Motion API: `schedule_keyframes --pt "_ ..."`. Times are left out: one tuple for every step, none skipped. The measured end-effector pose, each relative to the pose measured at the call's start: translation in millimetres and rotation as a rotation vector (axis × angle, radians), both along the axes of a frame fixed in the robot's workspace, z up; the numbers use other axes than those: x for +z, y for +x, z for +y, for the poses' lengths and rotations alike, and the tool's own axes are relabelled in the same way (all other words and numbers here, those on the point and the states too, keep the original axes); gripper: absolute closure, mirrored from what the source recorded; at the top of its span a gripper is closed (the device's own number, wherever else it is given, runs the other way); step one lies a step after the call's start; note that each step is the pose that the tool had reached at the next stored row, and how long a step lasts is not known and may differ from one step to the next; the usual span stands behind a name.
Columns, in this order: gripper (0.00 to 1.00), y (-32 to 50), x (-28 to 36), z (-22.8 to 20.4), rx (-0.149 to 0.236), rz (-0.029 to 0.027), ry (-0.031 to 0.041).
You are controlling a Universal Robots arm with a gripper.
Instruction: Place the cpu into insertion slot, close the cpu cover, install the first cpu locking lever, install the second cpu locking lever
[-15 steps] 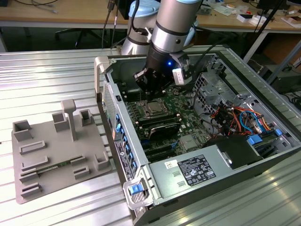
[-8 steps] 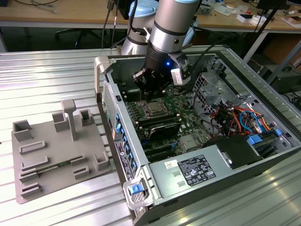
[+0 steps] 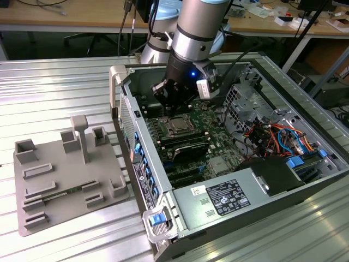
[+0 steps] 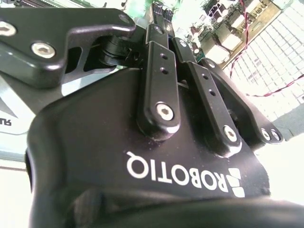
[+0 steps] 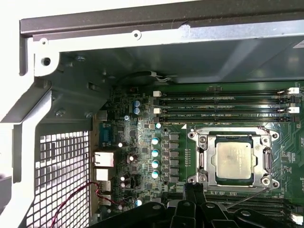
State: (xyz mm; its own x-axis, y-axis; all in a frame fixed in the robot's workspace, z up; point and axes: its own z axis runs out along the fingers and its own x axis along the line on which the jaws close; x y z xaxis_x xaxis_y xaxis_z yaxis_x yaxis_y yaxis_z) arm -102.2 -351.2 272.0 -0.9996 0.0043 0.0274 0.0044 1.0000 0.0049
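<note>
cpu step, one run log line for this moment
cpu: seated in insertion slot | cpu cover: down around it | pincer: beside socket, fingers together, holding nothing

open room above the cpu (image 5: 233, 160), case wall (image 5: 142, 33) beyond, memory slots (image 5: 223, 107) beside

Even room light from above fills the exterior view, with sheen on the ribbed metal table (image 3: 65, 87). In the second wrist view, my gripper body (image 4: 142, 156) sits dark against a blown-out white background. In the first wrist view the computer case frame (image 5: 28, 95) glares white, while the green motherboard (image 5: 142, 142) stays sharp.
</note>
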Motion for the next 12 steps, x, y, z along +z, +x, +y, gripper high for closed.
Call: schedule_keyframes --pt "0.89 -0.4 0.0 0.0 0.000 0.0000 0.0000" --pt "0.89 -1.0 0.0 0.0 0.000 0.0000 0.0000" --pt "0.89 -1.4 0.0 0.0 0.000 0.0000 0.0000" --pt "0.89 -2.0 0.0 0.0 0.000 0.0000 0.0000" --pt "0.89 -2.4 0.0 0.0 0.000 0.0000 0.0000" --pt "0.89 -2.8 0.0 0.0 0.000 0.0000 0.0000" --pt "0.89 -3.2 0.0 0.0 0.000 0.0000 -0.0001" --pt "0.89 -3.7 0.0 0.0 0.000 0.0000 0.0000" --pt "0.89 -4.0 0.0 0.0 0.000 0.0000 0.0000" --pt "0.89 -4.3 0.0 0.0 0.000 0.0000 0.0000" --pt "0.89 -4.7 0.0 0.0 0.000 0.0000 0.0000" --pt "0.89 -5.0 0.0 0.0 0.000 0.0000 0.0000"
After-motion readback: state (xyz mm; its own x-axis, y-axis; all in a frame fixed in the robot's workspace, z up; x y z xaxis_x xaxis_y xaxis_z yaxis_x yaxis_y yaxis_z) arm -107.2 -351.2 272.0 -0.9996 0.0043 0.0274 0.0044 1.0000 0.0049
